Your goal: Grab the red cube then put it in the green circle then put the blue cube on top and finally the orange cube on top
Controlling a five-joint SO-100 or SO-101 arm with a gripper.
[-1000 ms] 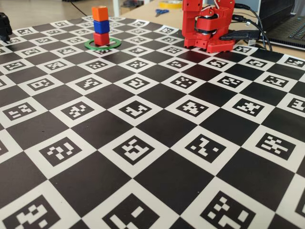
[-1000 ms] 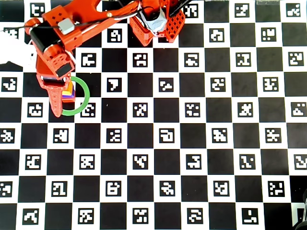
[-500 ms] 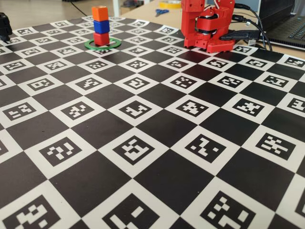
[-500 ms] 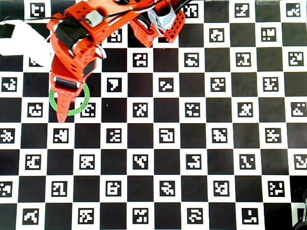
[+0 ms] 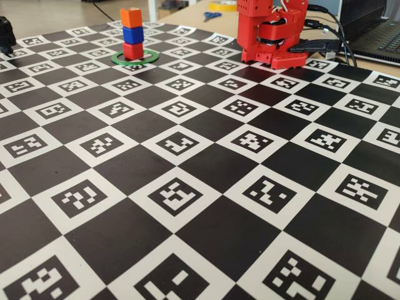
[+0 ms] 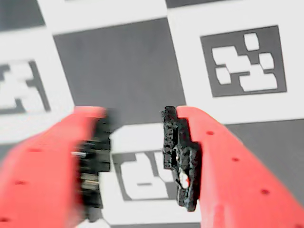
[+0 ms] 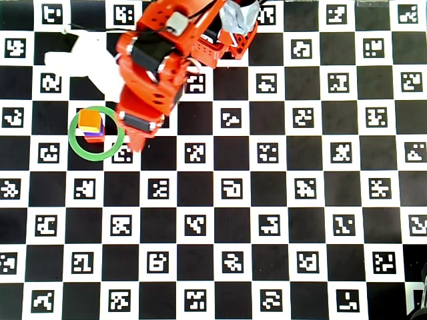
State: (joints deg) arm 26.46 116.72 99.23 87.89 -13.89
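The red cube [image 5: 132,50] is not between the fingers: in the wrist view the gripper [image 6: 137,156] stands parted and empty, its 2 red fingers [image 6: 228,171] lined with black pads [image 6: 183,159], and only the checkerboard mat [image 6: 118,71] with its printed markers shows through the gap. The left finger is blurred.

In the overhead view the gripper [image 7: 135,140] points down the picture, just right of the green circle [image 7: 115,148] and clear of the cubes. The red arm [image 7: 157,67] runs from it up and right toward the top edge.

In the fixed view the red cube sits inside the green circle [image 5: 119,60] at the far left of the mat. The blue cube [image 5: 132,35] rests squarely on it, and the orange cube [image 5: 131,17] rests on the blue one, making an upright stack of 3. From overhead the orange cube [image 7: 89,120] covers most of the stack, with slivers of blue [image 7: 94,133] and red [image 7: 95,139] showing below it.

The arm's red base [image 5: 272,34] stands at the far right of the mat [image 5: 206,162], with black cables [image 5: 334,31] beside it.
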